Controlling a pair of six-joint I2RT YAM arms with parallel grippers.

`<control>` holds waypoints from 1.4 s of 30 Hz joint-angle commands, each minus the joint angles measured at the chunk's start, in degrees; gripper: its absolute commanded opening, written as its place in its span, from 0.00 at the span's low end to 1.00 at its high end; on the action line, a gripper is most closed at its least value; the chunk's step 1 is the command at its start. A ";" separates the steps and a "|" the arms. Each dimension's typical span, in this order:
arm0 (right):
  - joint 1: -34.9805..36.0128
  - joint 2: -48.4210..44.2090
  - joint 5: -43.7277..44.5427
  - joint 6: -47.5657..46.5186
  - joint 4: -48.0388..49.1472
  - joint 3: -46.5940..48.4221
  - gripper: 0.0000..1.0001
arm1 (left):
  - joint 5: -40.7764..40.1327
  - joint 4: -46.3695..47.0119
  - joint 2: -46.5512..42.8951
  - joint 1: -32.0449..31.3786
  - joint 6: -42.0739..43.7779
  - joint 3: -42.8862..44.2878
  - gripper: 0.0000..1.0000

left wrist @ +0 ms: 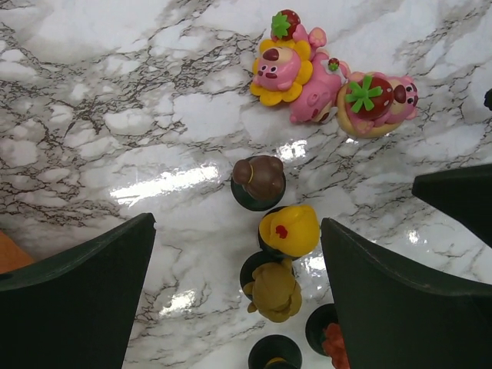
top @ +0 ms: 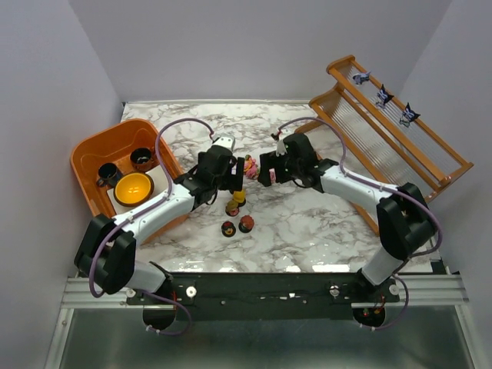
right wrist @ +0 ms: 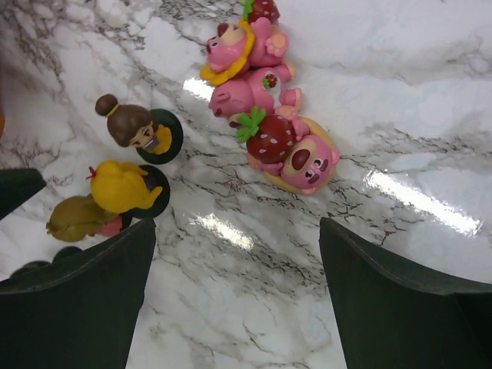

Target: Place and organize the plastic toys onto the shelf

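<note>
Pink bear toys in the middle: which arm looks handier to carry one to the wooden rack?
Probably right: the right gripper, open, hovers just beside the pink bears, and the shelf stands on that arm's side.

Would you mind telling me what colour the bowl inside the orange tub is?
The bowl is yellow, seen best in the top external view.

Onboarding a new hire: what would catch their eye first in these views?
The cluster of pink toys at table centre, with the left end effector and right end effector both open on either side. Then three dark figurines lined along the upper tier of the shelf at rear right, and the orange tub with a yellow bowl at left.
</note>
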 commanded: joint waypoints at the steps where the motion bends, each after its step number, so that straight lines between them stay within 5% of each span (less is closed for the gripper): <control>1: 0.33 4.66 7.26 12.03 -0.44 4.83 0.92 | -4.06 2.24 -1.28 0.24 2.60 -0.36 0.99; 6: 1.03 5.89 15.69 19.51 0.08 6.43 0.87 | -10.99 2.95 -0.58 0.24 3.31 -0.80 0.99; 15: 3.75 13.36 24.13 16.53 -4.75 15.73 0.67 | -17.86 3.66 -2.24 -1.16 3.66 -1.50 0.99; 28: 7.71 22.93 31.25 11.87 -12.39 24.44 0.61 | -22.52 4.71 -4.01 -3.45 4.89 -2.65 0.99; 42: 7.45 12.85 35.39 -0.96 -6.34 9.60 0.58 | -23.40 5.41 -3.30 -5.56 6.38 -2.82 0.99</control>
